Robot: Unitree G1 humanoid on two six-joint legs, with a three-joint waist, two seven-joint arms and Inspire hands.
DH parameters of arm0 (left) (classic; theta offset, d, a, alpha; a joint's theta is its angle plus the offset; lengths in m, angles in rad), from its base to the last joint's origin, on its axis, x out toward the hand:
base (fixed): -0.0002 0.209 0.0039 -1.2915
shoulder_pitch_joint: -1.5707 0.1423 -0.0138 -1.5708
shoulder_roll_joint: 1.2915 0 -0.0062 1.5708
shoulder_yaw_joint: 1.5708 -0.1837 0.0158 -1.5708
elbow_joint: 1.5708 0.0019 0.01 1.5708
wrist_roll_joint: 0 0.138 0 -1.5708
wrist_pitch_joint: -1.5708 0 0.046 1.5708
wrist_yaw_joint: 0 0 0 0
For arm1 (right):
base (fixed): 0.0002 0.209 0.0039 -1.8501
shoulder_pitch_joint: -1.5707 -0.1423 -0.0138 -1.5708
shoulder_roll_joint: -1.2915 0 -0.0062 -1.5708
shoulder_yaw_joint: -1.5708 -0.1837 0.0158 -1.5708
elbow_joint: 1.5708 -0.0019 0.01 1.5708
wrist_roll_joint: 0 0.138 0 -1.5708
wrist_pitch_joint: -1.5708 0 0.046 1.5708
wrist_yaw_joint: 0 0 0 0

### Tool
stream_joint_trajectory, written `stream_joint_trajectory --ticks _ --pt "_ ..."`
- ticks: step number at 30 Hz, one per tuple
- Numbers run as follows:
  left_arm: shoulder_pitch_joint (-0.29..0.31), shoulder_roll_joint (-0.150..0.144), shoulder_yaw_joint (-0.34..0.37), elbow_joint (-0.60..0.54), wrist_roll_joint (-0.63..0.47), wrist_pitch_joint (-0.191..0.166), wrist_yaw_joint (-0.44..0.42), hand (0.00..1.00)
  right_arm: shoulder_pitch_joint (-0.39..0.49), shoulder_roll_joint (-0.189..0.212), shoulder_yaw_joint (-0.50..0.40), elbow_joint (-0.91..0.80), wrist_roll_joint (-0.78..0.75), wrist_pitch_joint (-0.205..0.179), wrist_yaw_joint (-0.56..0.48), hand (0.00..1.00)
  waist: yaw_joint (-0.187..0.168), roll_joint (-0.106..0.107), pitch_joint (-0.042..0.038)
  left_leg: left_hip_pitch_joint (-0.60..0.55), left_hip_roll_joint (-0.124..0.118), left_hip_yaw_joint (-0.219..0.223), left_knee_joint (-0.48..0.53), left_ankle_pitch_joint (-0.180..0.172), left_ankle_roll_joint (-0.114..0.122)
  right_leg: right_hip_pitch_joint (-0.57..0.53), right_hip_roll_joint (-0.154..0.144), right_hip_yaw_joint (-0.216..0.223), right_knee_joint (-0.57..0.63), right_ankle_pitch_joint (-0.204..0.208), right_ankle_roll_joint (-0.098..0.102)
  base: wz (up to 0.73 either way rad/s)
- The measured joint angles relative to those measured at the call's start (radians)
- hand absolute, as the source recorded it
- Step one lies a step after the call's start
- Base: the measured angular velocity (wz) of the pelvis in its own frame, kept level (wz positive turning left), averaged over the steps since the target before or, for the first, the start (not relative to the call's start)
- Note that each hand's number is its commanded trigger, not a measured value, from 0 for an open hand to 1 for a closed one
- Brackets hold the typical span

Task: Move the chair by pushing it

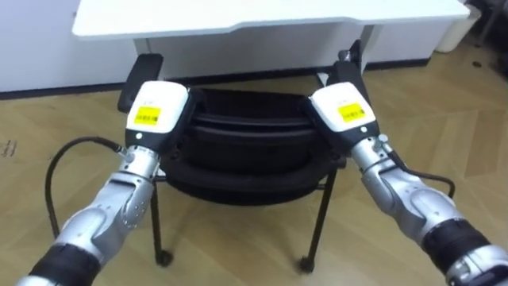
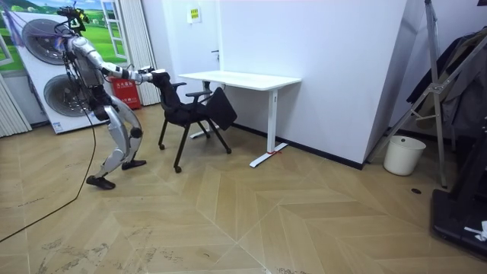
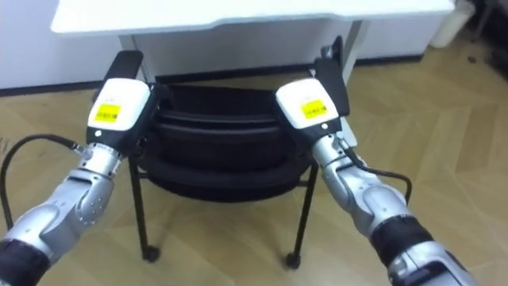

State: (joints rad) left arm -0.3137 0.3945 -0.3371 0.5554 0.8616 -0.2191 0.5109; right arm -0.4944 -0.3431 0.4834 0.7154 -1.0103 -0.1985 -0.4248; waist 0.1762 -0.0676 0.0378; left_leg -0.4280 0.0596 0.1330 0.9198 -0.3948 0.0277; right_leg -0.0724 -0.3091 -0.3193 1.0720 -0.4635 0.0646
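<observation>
Mid-push: my left hand [image 1: 155,111] and right hand [image 1: 343,107] meet the chair [image 1: 238,155]; grasp, I cannot tell. Next, an even shove toward the desk [image 1: 262,16] at twelve o'clock.

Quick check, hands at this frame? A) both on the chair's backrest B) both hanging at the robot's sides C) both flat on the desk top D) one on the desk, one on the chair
A: the left hand and right hand sit at the two upper corners of the black chair backrest, with the white desk beyond it.
</observation>
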Motion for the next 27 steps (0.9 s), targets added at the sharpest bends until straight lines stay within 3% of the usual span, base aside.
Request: stream_joint_trajectory --ticks 3,6,7,9,10,11,12,13,14,15,18,19,20,21,22,23,25,27 --pt "-0.008 -0.015 0.014 -0.018 -0.004 -0.011 -0.017 1.00 0.006 -0.048 0.008 -0.061 0.003 0.000 0.002 1.00 -0.007 -0.012 -0.0005 -0.016 -0.038 0.001 -0.023 -0.004 -0.007 -0.070 -0.013 0.066 0.053 0.001 0.000 0.18" --pt "-0.027 -0.018 0.011 -0.015 -0.004 -0.011 -0.021 1.00 -0.017 -0.057 0.007 -0.019 0.004 -0.022 -0.034 1.00 0.015 -0.006 0.0096 -0.035 -0.031 -0.009 0.021 -0.003 -0.005 -0.083 -0.011 0.076 0.063 0.005 -0.008 -0.16" --pt "-0.042 -0.014 0.010 -0.010 0.001 -0.012 -0.021 1.00 -0.025 -0.055 0.005 -0.006 0.005 -0.022 -0.047 1.00 0.020 -0.001 0.0095 -0.036 -0.030 -0.010 0.023 -0.003 -0.005 -0.083 -0.001 0.073 0.059 0.011 -0.016 -0.08" --pt "-0.064 -0.007 0.010 0.001 0.002 -0.021 -0.021 1.00 -0.042 -0.048 0.002 0.008 0.005 -0.019 -0.063 1.00 0.023 -0.007 0.0181 -0.044 -0.026 -0.005 0.015 -0.005 -0.002 -0.096 0.006 0.067 0.059 0.029 -0.018 -0.02" --pt "-0.077 -0.001 0.010 0.009 0.003 -0.025 -0.019 1.00 -0.051 -0.044 0.003 0.017 0.008 -0.016 -0.073 1.00 0.025 -0.003 0.0152 -0.046 -0.017 -0.015 -0.005 -0.017 -0.001 -0.122 0.018 0.072 0.071 0.062 -0.013 -0.06" --pt "-0.105 -0.001 0.009 0.025 0.006 -0.033 -0.016 1.00 -0.056 -0.044 0.004 0.020 0.016 -0.006 -0.080 1.00 0.034 0.004 0.0182 -0.045 -0.009 -0.041 -0.019 -0.023 -0.002 -0.170 0.037 0.096 0.114 0.138 -0.013 -0.15" --pt "-0.115 -0.004 0.004 0.038 0.006 -0.037 -0.014 1.00 -0.057 -0.043 0.008 0.024 0.022 0.001 -0.081 1.00 0.046 0.016 0.0240 -0.040 0.003 -0.047 -0.029 -0.029 0.005 -0.200 0.053 0.117 0.137 0.148 -0.021 -0.48" --pt "-0.132 0.004 0.001 0.059 0.004 -0.047 -0.012 1.00 -0.064 -0.033 0.022 0.032 0.026 0.018 -0.083 1.00 0.079 0.024 0.0291 -0.024 0.019 -0.058 -0.044 -0.031 0.002 -0.265 0.084 0.141 0.142 0.090 -0.016 -0.79" --pt "-0.125 0.014 0.007 0.068 0.003 -0.053 -0.005 1.00 -0.079 -0.011 0.042 0.042 0.025 0.035 -0.083 1.00 0.100 0.040 0.0412 -0.003 0.019 -0.089 -0.058 -0.037 -0.009 -0.331 0.108 0.130 0.113 0.050 -0.019 -0.80" --pt "-0.126 0.017 0.011 0.083 0.001 -0.062 0.005 1.00 -0.083 -0.001 0.045 0.046 0.022 0.039 -0.083 1.00 0.105 0.045 0.0437 0.006 0.018 -0.107 -0.065 -0.038 -0.012 -0.359 0.121 0.120 0.082 0.045 -0.024 -0.48" --pt "-0.131 0.036 0.017 0.117 0.000 -0.076 0.027 1.00 -0.092 0.036 0.046 0.061 0.009 0.050 -0.081 1.00 0.098 0.033 0.0364 0.018 0.015 -0.157 -0.098 -0.029 -0.038 -0.468 0.137 0.102 -0.193 0.082 -0.035 0.41" --pt "-0.128 0.037 0.014 0.114 -0.001 -0.069 0.026 1.00 -0.091 0.039 0.046 0.062 0.010 0.047 -0.074 1.00 0.084 0.020 0.0321 0.023 0.013 -0.173 -0.098 -0.035 -0.057 -0.476 0.136 0.119 -0.302 0.133 -0.036 0.81" --pt "-0.117 0.039 0.009 0.110 -0.009 -0.060 0.026 1.00 -0.089 0.043 0.050 0.069 0.010 0.046 -0.066 1.00 0.078 0.010 0.0228 0.031 0.018 -0.197 -0.091 -0.043 -0.079 -0.462 0.145 0.116 -0.308 0.168 -0.043 0.77" --pt "-0.114 0.039 0.006 0.104 -0.015 -0.056 0.026 1.00 -0.089 0.041 0.050 0.068 0.011 0.044 -0.062 1.00 0.077 0.011 0.0209 0.034 0.018 -0.205 -0.088 -0.046 -0.091 -0.453 0.155 0.111 -0.306 0.174 -0.055 0.63" --pt "-0.113 0.036 0.000 0.095 -0.021 -0.045 0.026 1.00 -0.090 0.032 0.049 0.061 0.012 0.044 -0.057 1.00 0.073 0.016 0.0191 0.045 0.041 -0.209 -0.090 -0.052 -0.112 -0.437 0.165 0.093 -0.303 0.188 -0.079 0.41" --pt "-0.111 0.029 0.000 0.093 -0.025 -0.041 0.026 1.00 -0.092 0.024 0.049 0.053 0.012 0.043 -0.050 1.00 0.077 0.023 0.0226 0.057 0.056 -0.208 -0.096 -0.056 -0.126 -0.427 0.171 0.082 -0.298 0.204 -0.107 0.31" --pt "-0.099 0.019 0.008 0.091 -0.026 -0.034 0.027 1.00 -0.100 0.023 0.049 0.051 0.002 0.041 -0.032 1.00 0.078 0.027 0.0200 0.075 0.066 -0.210 -0.124 -0.052 -0.141 -0.418 0.172 0.068 -0.286 0.191 -0.129 0.20" --pt "-0.091 0.013 0.015 0.078 -0.026 -0.027 0.031 1.00 -0.117 0.014 0.049 0.048 -0.003 0.029 -0.020 1.00 0.075 0.026 0.0201 0.079 0.069 -0.215 -0.158 -0.038 -0.159 -0.421 0.171 0.058 -0.287 0.181 -0.138 0.17"
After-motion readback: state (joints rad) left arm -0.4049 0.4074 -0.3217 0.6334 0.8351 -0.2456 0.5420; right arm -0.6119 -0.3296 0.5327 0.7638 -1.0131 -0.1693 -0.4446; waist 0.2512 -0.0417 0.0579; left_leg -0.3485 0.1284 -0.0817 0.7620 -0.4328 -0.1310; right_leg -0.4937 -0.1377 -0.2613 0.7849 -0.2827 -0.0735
